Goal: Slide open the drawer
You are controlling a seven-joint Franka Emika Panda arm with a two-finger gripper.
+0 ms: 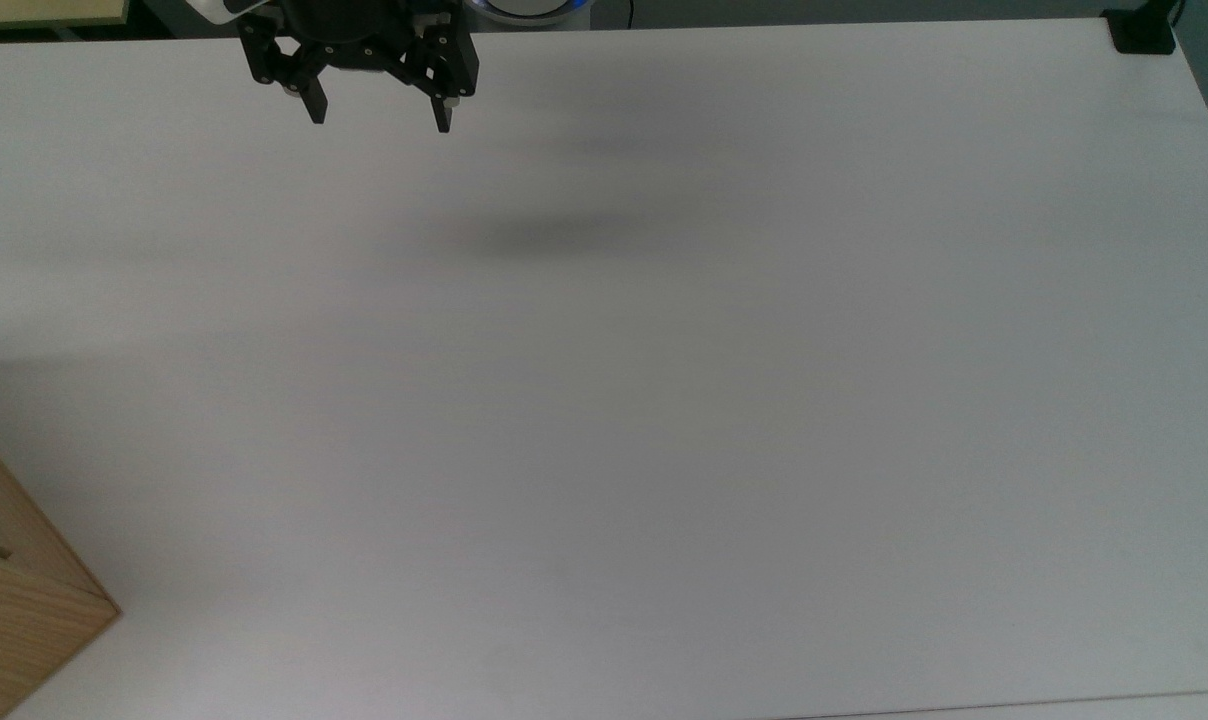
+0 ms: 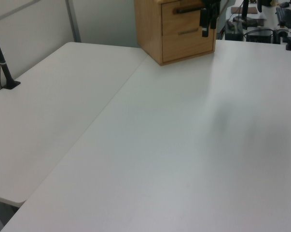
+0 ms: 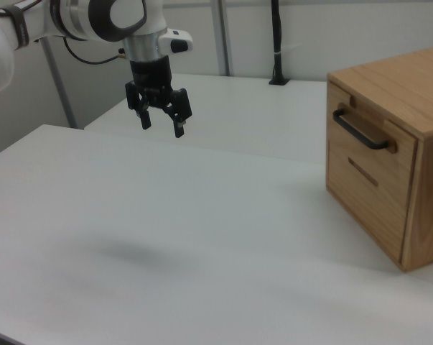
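Tabletop is what you see most of: a broad, matte white surface with only a soft grey shadow lying on it. In the right view, start at nine o'clock, where the white arm reaches in from the upper corner with grey wall panels and thin metal posts behind it. The gripper hangs from it at about eleven o'clock, above the table and touching nothing, its two black fingers spread apart with open air between them. Move across to three o'clock and you meet the cabinet, a light-wood box standing on the table, well apart from the gripper. The drawer is the upper front panel of that box, carrying a black bar handle; it sits flush with the cabinet face, fully pushed in. Below it you can make out a thin slot in the lower panel. In the top view the gripper sits at eleven o'clock with its fingers parted, a corner of the cabinet shows at eight o'clock, and a black clamp grips the table edge at one o'clock. In the left view a second white table joins at nine o'clock, the cabinet stands at twelve o'clock, and a cluttered desk lies at one o'clock.
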